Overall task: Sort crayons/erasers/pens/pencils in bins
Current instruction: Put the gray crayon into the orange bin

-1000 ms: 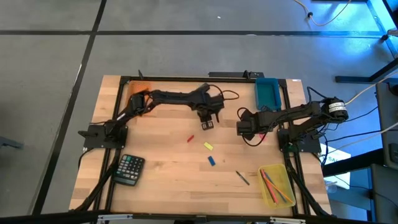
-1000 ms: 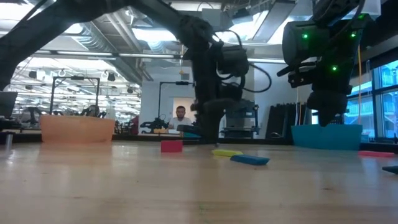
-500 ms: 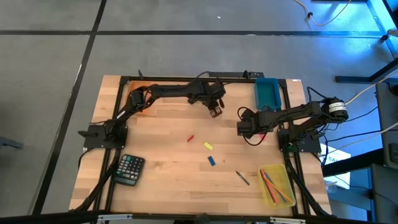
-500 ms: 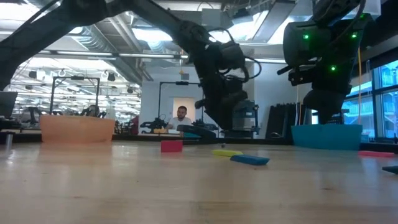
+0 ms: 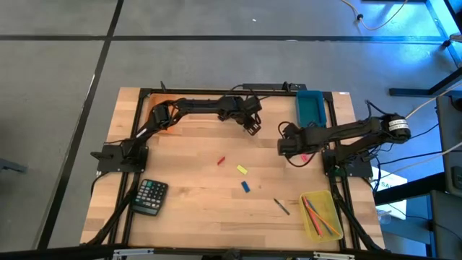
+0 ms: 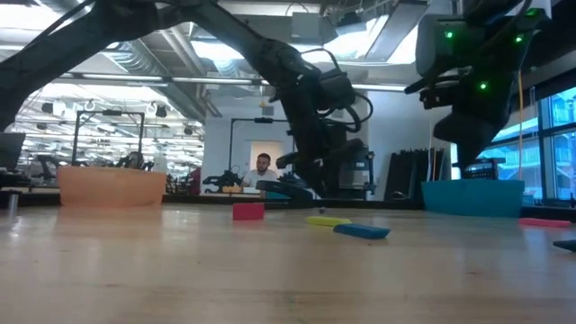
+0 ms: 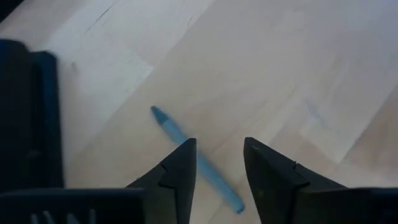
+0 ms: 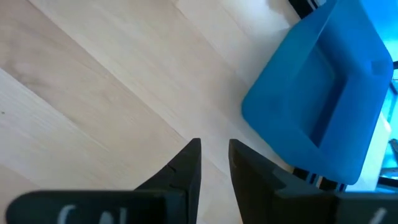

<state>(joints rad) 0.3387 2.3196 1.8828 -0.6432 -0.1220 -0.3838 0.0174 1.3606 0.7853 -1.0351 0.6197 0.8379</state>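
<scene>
My left gripper [image 5: 252, 128] hangs open above the table's far middle. In the left wrist view, a blue stick [image 7: 166, 124] lies on the wood below and between its fingers [image 7: 217, 146], which are clear of it. My right gripper [image 5: 283, 146] is narrowly open and empty [image 8: 214, 146], just short of the teal bin [image 5: 310, 107]. A red eraser stands on its edge, and a yellow eraser [image 5: 242, 170] and a blue eraser [image 5: 246, 186] lie flat mid-table. The orange bin [image 5: 163, 115] sits half hidden under my left arm. The yellow bin [image 5: 320, 214] holds several long sticks.
A black calculator [image 5: 150, 196] lies at the near left. A dark thin stick [image 5: 281, 206] lies beside the yellow bin. A black frame [image 5: 216, 90] runs along the table's far edge. In the low view, a person [image 6: 262, 169] sits in the room behind.
My left gripper has gone from mid-table toward the far edge and a little right, tipping as it went. My right gripper has risen slightly and shifted a little toward the table's right edge. The erasers are where they were.
</scene>
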